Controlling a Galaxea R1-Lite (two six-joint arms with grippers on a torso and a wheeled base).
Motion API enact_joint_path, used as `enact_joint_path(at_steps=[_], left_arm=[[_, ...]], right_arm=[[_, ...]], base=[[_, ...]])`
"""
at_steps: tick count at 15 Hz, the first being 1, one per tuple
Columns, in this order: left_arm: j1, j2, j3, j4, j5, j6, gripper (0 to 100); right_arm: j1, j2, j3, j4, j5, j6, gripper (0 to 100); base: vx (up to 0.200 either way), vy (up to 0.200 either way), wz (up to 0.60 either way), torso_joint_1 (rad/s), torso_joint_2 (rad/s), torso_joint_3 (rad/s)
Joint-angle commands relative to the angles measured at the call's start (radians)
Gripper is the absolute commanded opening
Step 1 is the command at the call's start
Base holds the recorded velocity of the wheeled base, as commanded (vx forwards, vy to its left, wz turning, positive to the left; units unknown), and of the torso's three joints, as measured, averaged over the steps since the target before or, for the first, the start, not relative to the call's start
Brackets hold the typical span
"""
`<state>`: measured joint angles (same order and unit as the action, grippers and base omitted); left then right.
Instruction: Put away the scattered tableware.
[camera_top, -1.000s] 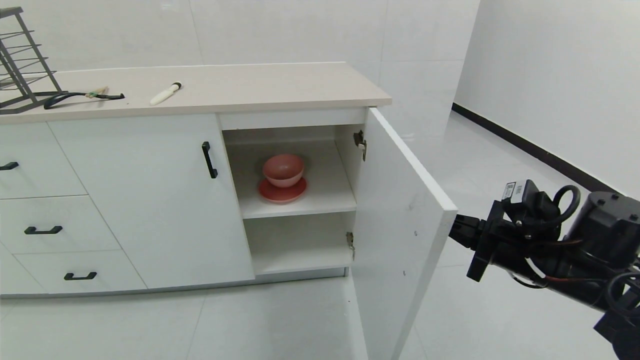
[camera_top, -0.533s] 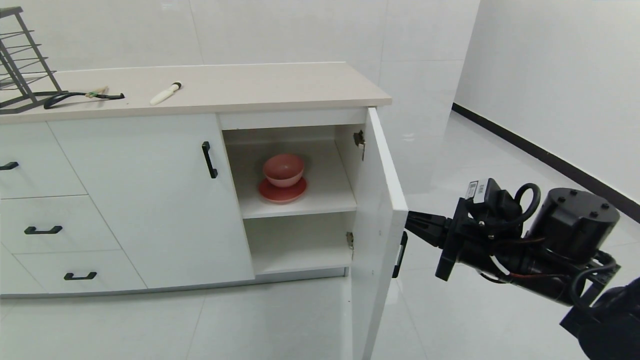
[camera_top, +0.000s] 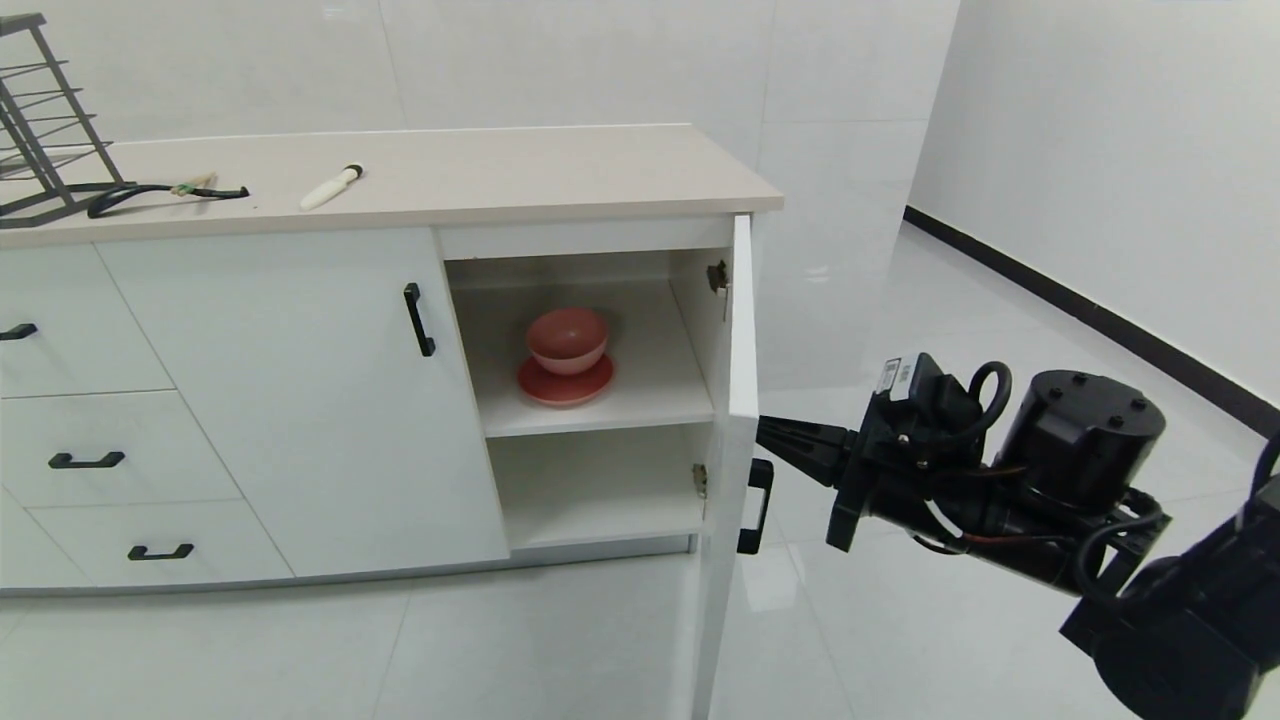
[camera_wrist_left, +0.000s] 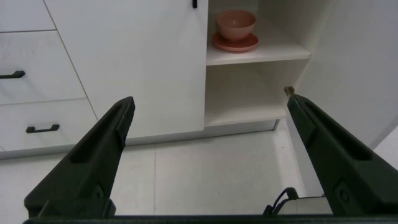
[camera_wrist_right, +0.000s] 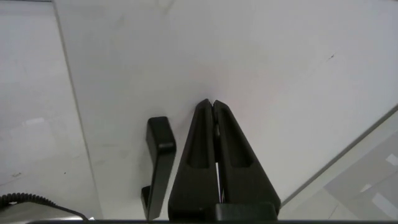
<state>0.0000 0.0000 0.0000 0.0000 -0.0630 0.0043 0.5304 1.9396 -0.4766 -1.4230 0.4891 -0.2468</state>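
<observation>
Touching the outer face of the open cabinet door with its tips, the right gripper is sitting just beside the door's black handle, its 2 fingers pinched together on nothing. The left gripper is hanging wide open above the floor, facing the cabinet, holding nothing. A pink bowl is sitting on a red plate on the upper shelf inside. On the worktop, a white-handled utensil is lying near a black cord and a wire rack.
</observation>
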Motion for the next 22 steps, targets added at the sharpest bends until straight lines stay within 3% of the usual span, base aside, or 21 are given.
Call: enact_joint_path(at_steps=[1, 7, 22], left_arm=[[0.000, 0.000, 0.000, 0.000, 0.000, 0.000, 100], [0.000, 0.000, 0.000, 0.000, 0.000, 0.000, 100], [0.000, 0.000, 0.000, 0.000, 0.000, 0.000, 100]], right_arm=[[0.010, 0.039, -0.053, -0.001, 0.000, 0.001, 0], [0.122, 0.154, -0.228, -0.082, -0.078, 0.095, 0], [0.115, 0.483, -0.609, -0.088, -0.098, 0.103, 0]], base=[[0.000, 0.000, 0.00, 0.000, 0.00, 0.000], [0.000, 0.000, 0.00, 0.000, 0.00, 0.000], [0.000, 0.000, 0.00, 0.000, 0.00, 0.000]])
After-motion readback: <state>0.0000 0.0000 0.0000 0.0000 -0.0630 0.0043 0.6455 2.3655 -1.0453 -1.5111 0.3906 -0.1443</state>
